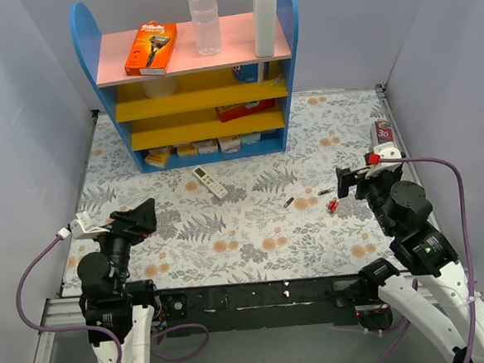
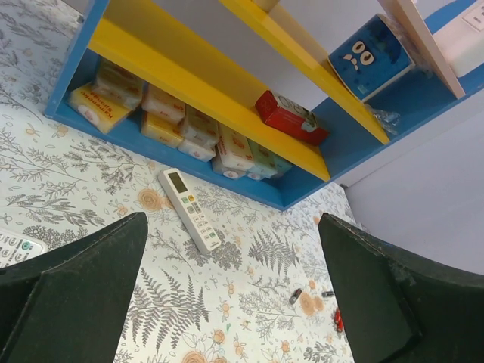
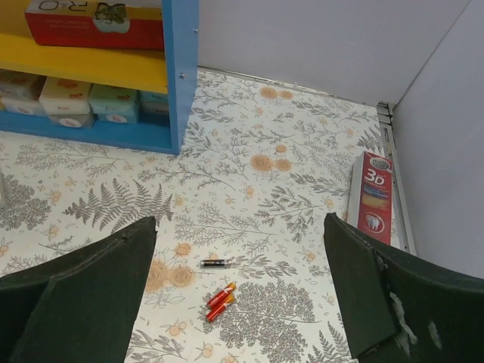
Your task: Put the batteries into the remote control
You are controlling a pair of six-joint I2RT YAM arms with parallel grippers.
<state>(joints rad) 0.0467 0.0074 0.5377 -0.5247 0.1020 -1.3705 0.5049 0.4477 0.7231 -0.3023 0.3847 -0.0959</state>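
Lying loose on the table, the batteries sit right of the remote; nothing is loaded yet, left fingers and right fingers spread empty.

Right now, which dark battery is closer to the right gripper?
The dark battery beside the red pair; the other dark battery lies farther left, toward the remote control.

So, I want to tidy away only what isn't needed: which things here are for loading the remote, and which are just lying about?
For the job:
remote control
batteries

Lying about:
toothpaste box
razor pack
clear bottle
shelf with its boxes
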